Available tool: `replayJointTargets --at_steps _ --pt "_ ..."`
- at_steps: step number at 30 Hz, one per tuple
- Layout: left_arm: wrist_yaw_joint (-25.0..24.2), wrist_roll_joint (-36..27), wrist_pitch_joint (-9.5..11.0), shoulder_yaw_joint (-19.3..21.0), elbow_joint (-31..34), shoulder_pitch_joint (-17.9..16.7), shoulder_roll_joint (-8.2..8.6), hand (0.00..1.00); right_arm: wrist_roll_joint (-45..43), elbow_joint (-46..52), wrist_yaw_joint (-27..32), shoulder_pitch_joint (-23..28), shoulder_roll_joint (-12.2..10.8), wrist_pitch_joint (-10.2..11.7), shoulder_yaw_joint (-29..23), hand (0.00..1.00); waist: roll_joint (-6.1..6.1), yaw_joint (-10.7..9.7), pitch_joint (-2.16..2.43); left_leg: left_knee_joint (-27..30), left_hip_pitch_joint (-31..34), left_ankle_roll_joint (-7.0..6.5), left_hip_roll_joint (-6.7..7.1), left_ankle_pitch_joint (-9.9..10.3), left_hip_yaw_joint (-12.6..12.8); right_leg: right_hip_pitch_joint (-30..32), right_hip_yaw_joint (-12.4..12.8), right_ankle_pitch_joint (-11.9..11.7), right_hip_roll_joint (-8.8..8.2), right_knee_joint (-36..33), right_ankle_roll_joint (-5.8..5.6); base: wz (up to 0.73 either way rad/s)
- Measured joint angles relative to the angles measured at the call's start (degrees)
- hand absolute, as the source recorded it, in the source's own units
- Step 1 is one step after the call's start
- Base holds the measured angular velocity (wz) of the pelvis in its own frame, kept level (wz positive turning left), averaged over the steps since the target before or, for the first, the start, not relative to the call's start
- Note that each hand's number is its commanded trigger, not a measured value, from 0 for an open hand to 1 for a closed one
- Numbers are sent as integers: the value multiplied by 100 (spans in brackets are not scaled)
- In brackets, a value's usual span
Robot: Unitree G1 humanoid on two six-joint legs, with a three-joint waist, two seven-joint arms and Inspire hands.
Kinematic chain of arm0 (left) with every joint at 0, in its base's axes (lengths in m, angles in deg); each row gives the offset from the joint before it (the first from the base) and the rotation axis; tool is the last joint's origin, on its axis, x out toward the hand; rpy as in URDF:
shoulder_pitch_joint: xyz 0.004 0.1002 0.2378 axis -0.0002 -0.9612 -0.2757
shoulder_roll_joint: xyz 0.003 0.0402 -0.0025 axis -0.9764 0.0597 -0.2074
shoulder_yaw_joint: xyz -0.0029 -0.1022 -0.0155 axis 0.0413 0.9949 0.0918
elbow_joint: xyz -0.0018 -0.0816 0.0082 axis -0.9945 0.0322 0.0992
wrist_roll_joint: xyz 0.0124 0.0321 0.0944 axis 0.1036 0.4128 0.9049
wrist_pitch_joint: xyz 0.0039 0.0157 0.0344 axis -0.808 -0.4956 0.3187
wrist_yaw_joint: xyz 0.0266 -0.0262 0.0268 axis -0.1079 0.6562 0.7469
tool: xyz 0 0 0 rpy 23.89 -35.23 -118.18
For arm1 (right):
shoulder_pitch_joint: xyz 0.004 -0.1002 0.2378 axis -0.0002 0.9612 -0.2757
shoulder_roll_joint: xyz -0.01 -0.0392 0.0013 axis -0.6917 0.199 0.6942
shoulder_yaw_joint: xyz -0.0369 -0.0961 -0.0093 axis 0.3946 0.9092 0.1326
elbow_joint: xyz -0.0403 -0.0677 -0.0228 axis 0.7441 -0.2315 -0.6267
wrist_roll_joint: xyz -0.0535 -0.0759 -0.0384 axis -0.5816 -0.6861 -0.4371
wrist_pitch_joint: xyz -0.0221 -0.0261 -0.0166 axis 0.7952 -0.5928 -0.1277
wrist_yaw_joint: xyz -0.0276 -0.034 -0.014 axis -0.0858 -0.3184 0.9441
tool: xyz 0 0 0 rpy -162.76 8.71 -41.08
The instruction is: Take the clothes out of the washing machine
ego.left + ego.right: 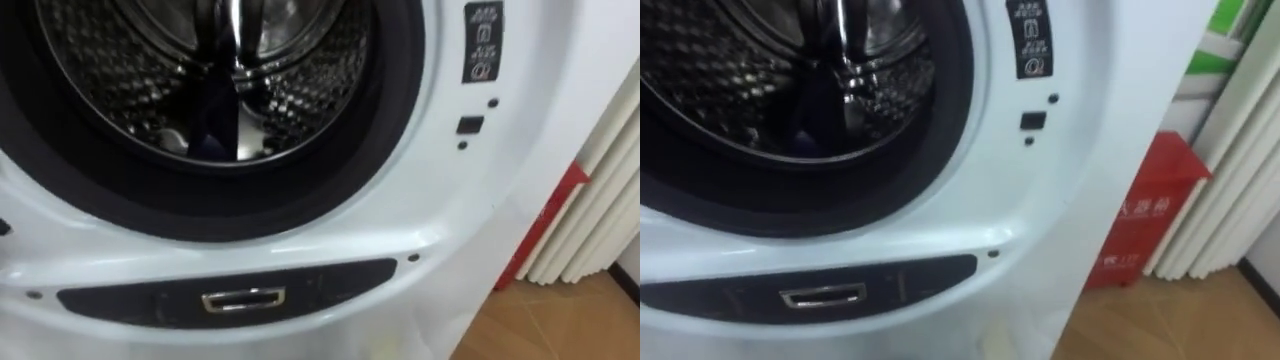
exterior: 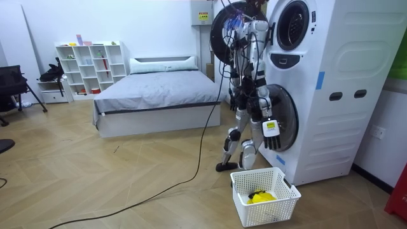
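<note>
Washing machine (image 1: 440, 200), white, upper of a stacked pair: dark gasket (image 1: 400, 120) around a perforated steel drum (image 1: 130, 90). Dark blue shape (image 1: 213, 125) at the drum's lower edge; cloth or reflection, cannot tell. Black label strip (image 1: 483, 40) at the front panel's upper right edge, with white symbols too small to read. Red box (image 1: 1145, 215) past the machine's right edge, white characters illegible. White basket (image 2: 273, 213) on the floor by the machine's lower front corner, yellow cloth (image 2: 261, 197) inside. Right hand (image 2: 271, 138) hangs before the lower door (image 2: 289, 117); open.
</note>
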State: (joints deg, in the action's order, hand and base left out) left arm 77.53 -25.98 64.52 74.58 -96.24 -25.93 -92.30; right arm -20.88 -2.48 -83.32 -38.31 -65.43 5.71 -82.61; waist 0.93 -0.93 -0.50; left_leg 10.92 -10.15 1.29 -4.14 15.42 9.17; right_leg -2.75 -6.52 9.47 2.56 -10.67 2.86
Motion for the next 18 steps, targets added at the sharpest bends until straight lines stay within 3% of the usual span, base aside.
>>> replayJointTargets --at_steps 5,8,10,12,14,16,18 --pt "-116 260 -37 325 108 -101 -11 0 -15 17 -40 -10 -4 -1 -29 0 32 11 2 1127 452 155 -160 243 -109 257 -2 304 40 -633 204 -11" --pt "-231 703 -72 382 410 -8 -9 0 -163 90 -28 26 10 9 -189 0 24 -35 31 2099 1049 158 -269 239 -404 496 -14 353 84 -831 367 -14" --pt "-295 823 -122 383 690 108 6 0 -253 91 -3 55 55 27 -319 0 -26 -86 7 2879 1286 175 -350 234 -540 582 -64 402 142 -968 469 -26" --pt "-348 797 -102 341 695 359 7 0 -220 110 116 85 197 57 -351 0 -158 -212 8 3896 1072 280 -404 204 -630 580 -211 424 243 -1049 551 -19" --pt "-369 764 -103 261 791 604 4 0 -304 95 199 177 227 135 -416 0 -164 -402 2 3812 718 343 -391 176 -663 712 -276 417 250 -1130 566 20" --pt "-442 658 -201 146 910 828 41 0 -503 59 218 199 273 161 -475 0 -224 -513 -13 3353 268 433 -405 174 -767 873 -357 390 259 -1236 580 18" --pt "-505 649 -172 -48 932 1038 64 0 -709 20 220 208 288 178 -630 0 -355 -670 -33 2297 -241 532 -434 271 -1096 1232 -540 361 255 -1465 563 31"
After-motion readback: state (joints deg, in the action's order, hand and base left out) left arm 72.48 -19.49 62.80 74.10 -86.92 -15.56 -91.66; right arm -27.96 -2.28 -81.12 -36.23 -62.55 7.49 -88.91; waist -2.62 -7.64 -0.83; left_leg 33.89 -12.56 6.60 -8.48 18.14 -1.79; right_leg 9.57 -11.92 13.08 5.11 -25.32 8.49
